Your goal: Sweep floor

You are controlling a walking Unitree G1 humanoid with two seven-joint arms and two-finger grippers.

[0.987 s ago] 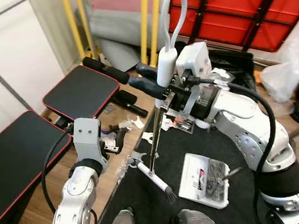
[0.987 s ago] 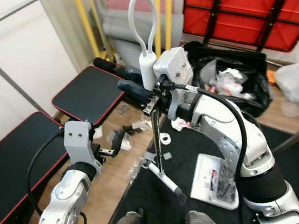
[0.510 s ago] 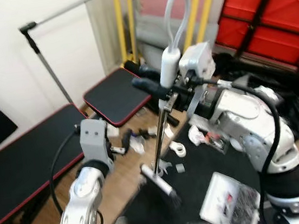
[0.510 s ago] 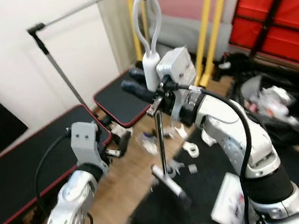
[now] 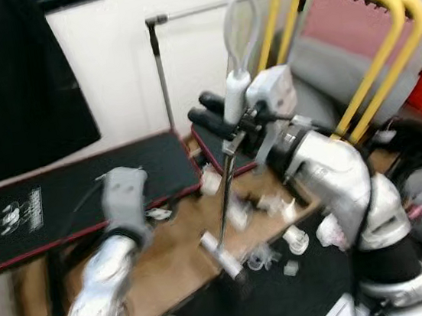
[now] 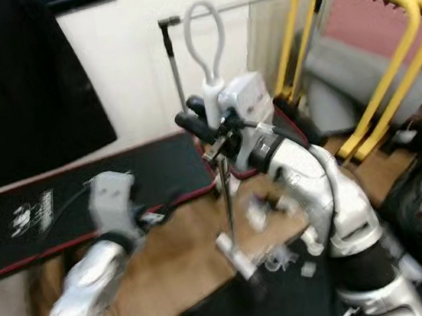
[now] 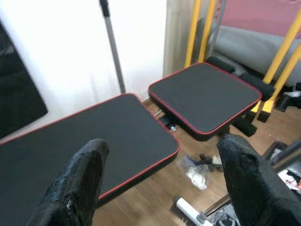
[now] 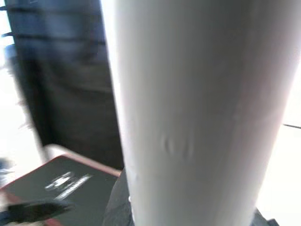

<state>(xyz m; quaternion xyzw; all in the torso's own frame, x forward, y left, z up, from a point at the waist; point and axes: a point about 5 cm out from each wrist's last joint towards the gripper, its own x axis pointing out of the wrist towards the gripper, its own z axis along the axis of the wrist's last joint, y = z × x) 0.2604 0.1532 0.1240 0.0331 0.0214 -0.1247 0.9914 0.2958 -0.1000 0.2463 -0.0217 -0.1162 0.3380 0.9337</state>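
**Left eye view: broom held upright, sweep stroke pending**

The broom (image 5: 227, 194) stands near vertical in front of the robot. Its white grip with hanging loop is at the top, a metal shaft runs down, and the brush head (image 5: 225, 258) sits on the wooden floor (image 5: 174, 266) at the edge of a dark mat (image 5: 290, 302). The right gripper (image 5: 222, 122) is closed around the white grip; in the right wrist view that grip (image 8: 188, 113) shows at close range.

Small pieces of litter (image 5: 270, 232), pale and blurred, lie on the floor just beside the brush head.

The left gripper (image 7: 162, 183) is held forward over the floor, fingers spread wide and holding nothing. Beyond it lie two black pads with red edging (image 7: 207, 96), a metal pole and a yellow frame (image 5: 382, 44).

Judged step: positioning the broom for a stroke. The next move calls for drawing the brush head across the litter while keeping the bristles on the floor. The head views are blurred, so fine detail is uncertain.
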